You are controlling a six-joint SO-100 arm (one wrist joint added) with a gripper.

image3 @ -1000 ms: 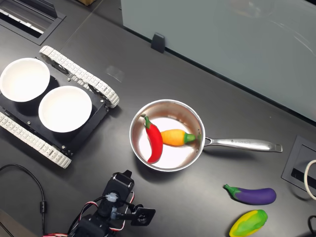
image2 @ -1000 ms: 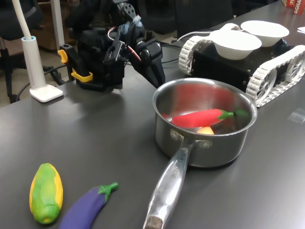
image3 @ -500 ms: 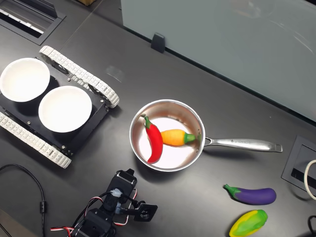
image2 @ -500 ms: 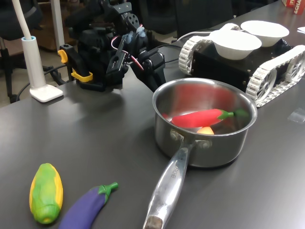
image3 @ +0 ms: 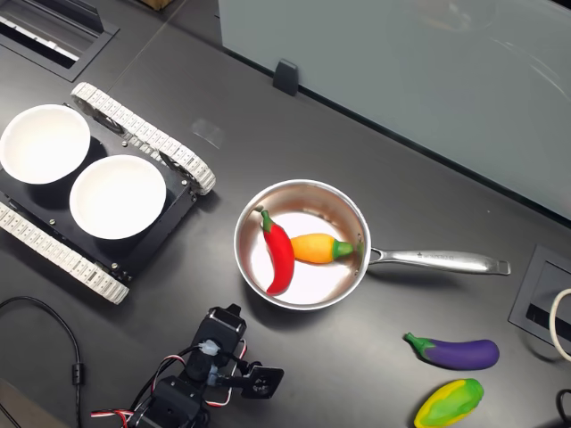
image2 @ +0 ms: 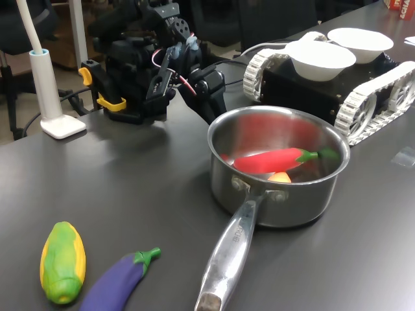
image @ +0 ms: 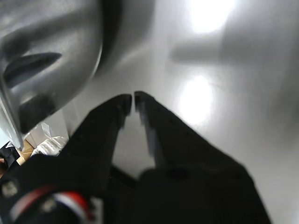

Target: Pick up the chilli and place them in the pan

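The steel pan (image2: 305, 201) (image3: 343, 209) stands in the middle of the dark table. Its long handle (image3: 437, 260) points to the second exterior view's right. Inside it lies the red chilli (image2: 272, 159) (image3: 278, 254), with an orange-yellow chilli (image3: 314, 247) (image2: 280, 176) next to it. My black gripper (image2: 214, 111) (image3: 230, 314) (image: 129, 98) hangs just outside the pan's wall (image: 46, 46), low over the table. Its fingers are shut, tips almost touching, with nothing between them.
A tracked vehicle (image3: 143, 134) carrying two white bowls (image3: 116, 196) (image2: 321, 58) sits beyond the pan. A purple eggplant (image2: 120, 280) (image3: 459, 352) and a green-yellow corn (image2: 61, 260) (image3: 449, 403) lie near the handle's end. A white lamp base (image2: 61, 123) stands beside the arm.
My wrist has moved down slightly beside the pan's side over the last second. Both chillies lie in the pan as before.
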